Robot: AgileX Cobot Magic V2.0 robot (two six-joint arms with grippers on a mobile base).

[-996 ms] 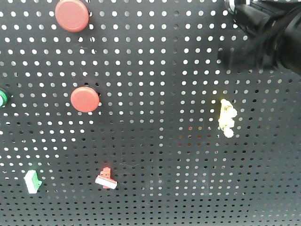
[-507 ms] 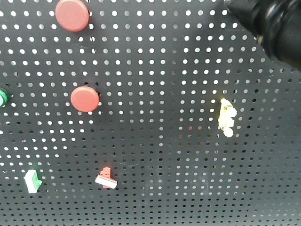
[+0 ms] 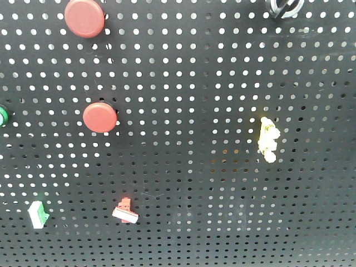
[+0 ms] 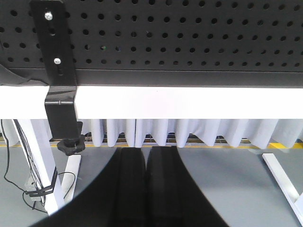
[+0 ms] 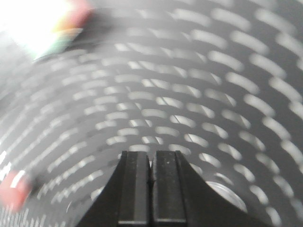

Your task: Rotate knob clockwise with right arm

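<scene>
The knob (image 3: 283,6) sits at the top right edge of the black pegboard (image 3: 189,83) in the front view, cut off by the frame; its pale ring and black bar show. No gripper appears in that view. My right gripper (image 5: 151,156) is shut with nothing between its fingers, pointing at the pegboard in a heavily motion-blurred right wrist view. A pale silvery curve (image 5: 229,195) lies just right of its fingers, too blurred to name. My left gripper (image 4: 147,150) is shut and empty, below the board's lower edge.
Two red round buttons (image 3: 84,18) (image 3: 100,117) are on the board's left, a green button (image 3: 3,115) at the left edge. A yellow lever (image 3: 268,139), a green-white switch (image 3: 38,214) and a red-white switch (image 3: 125,210) are mounted lower. A black bracket (image 4: 59,71) clamps the white table edge (image 4: 189,101).
The right arm, which covered the top right corner of the board, has left the front view, and the knob now shows there.
</scene>
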